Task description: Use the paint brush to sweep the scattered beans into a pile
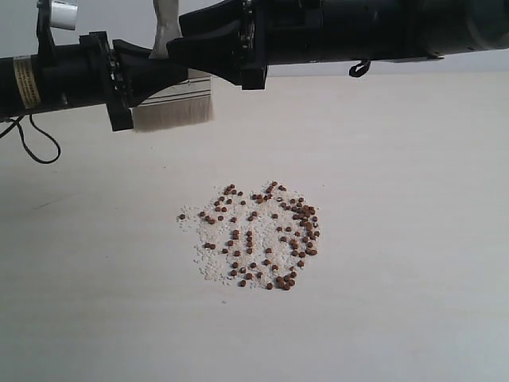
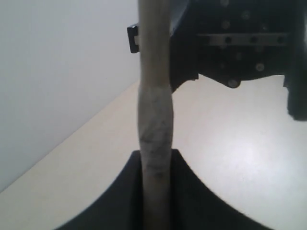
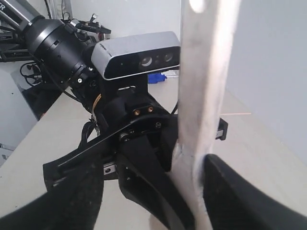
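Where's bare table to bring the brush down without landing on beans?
Bare: the strip between the paint brush bristles and the pile, plus broad table left of, right of and below the pile in the exterior view. Crowded: only the pile itself.

beans (image 1: 254, 235) on table (image 1: 413, 239), paint brush (image 1: 172, 111) seemingly above

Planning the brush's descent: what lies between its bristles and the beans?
Nothing: in the exterior view only bare table separates the paint brush from the beans.
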You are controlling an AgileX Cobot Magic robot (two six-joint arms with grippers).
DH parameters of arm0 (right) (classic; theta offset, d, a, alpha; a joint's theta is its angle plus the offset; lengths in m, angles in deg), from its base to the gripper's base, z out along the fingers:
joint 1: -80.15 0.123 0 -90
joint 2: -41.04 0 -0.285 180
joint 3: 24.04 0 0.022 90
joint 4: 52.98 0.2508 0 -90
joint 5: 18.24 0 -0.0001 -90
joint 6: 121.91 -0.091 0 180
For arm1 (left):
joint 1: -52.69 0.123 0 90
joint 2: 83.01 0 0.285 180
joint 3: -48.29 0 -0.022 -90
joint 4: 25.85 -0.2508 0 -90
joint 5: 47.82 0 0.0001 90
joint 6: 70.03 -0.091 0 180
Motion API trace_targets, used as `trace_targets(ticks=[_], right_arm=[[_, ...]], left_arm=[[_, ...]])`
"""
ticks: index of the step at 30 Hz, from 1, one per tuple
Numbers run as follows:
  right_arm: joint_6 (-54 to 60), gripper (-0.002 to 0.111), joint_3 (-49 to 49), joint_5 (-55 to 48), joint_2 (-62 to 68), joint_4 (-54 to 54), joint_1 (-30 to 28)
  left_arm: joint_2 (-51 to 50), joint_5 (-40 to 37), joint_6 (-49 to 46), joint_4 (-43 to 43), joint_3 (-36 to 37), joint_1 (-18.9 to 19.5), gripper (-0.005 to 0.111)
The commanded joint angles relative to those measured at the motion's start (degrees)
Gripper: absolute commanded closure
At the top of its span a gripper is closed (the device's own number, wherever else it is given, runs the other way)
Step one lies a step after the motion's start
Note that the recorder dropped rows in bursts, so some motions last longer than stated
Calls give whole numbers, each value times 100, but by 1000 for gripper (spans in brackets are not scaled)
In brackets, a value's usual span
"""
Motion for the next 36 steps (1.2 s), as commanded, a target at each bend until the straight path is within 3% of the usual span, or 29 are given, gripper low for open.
trace_targets(ticks=[1, 12, 31, 35, 36], right_arm=[[65, 52, 125, -145, -1, 34, 0], [-328, 52, 630, -145, -1, 34, 0], [-936, 56, 630, -145, 224, 34, 0], [-936, 65, 630, -145, 224, 34, 0], [-936, 73, 630, -145, 224, 34, 0]], left_arm=[[31, 98, 3, 89, -48, -177, 107], [31, 98, 3, 65, -48, -215, 107], [31, 98, 3, 77, -96, -342, 107], [31, 98, 3, 65, -120, -342, 107], [31, 98, 3, 65, -120, -342, 107]])
